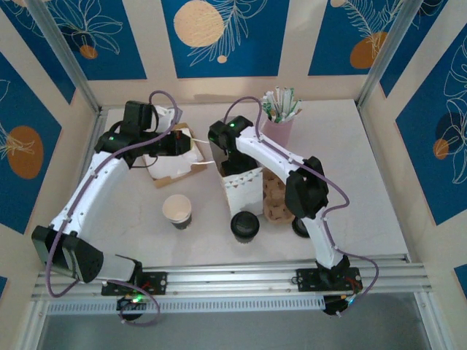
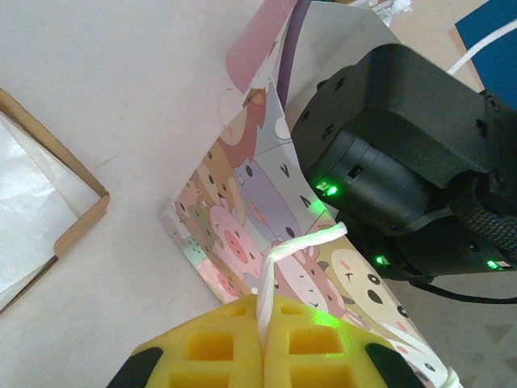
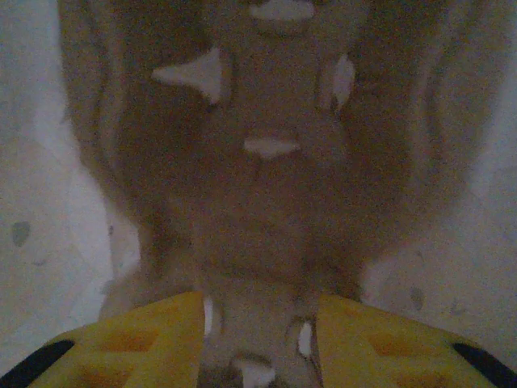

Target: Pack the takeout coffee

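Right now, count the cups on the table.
3: lidless cup front left; lidded takeout coffee beside it, front centre; pink cup holding sticks at the back. The right arm may hide others.

The string handle (image 2: 307, 241) is sitting between the fingers of the left gripper (image 2: 262, 323). The paper bag (image 2: 242, 210) is standing just ahead of that gripper on the table (image 2: 121, 97), and the cardboard box (image 2: 81, 228) is lying off to its left. The right gripper (image 3: 260, 323) is pointing down into the bag — a blurred cardboard piece is lying between and ahead of its fingers. Seen from above, the takeout coffee (image 1: 245, 226) is standing outside the bag, nearer the arm bases than the right gripper. The lidless cup (image 1: 177, 211) is standing to the coffee's left. The cup of sachets (image 1: 279, 124) is standing beyond the right gripper and to its right — the carrier (image 1: 274, 204) is lying against the bag's right side.
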Controlling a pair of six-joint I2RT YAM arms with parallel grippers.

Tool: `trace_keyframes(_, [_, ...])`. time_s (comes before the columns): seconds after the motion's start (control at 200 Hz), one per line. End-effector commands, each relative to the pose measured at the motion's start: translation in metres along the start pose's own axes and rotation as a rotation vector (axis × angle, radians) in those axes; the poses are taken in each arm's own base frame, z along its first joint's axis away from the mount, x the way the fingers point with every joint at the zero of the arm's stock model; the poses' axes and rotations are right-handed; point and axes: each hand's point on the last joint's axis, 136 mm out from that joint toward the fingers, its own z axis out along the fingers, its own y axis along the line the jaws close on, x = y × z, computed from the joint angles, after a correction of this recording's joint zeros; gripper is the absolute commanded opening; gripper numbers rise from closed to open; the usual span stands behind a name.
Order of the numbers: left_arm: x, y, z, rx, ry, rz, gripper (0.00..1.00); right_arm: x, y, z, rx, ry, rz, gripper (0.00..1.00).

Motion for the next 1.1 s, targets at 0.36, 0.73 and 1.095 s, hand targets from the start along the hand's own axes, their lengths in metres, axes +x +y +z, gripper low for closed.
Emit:
trace_keyframes(0.36, [-0.013, 0.003, -0.012, -0.032, -0.084, 0.031, 0.00, 0.003, 0.005, -0.022, -0.056, -0.021, 0.002, 0.52])
trace_keyframes(0.73, [-0.017, 0.003, -0.011, -0.034, -0.098, 0.027, 0.00, 0.002, 0.006, -0.037, -0.071, -0.043, 0.003, 0.62])
trace_keyframes(1.095, [-0.016, 0.003, -0.010, -0.031, -0.094, 0.022, 0.04, 0.002, 0.007, -0.038, -0.074, -0.044, 0.002, 0.75])
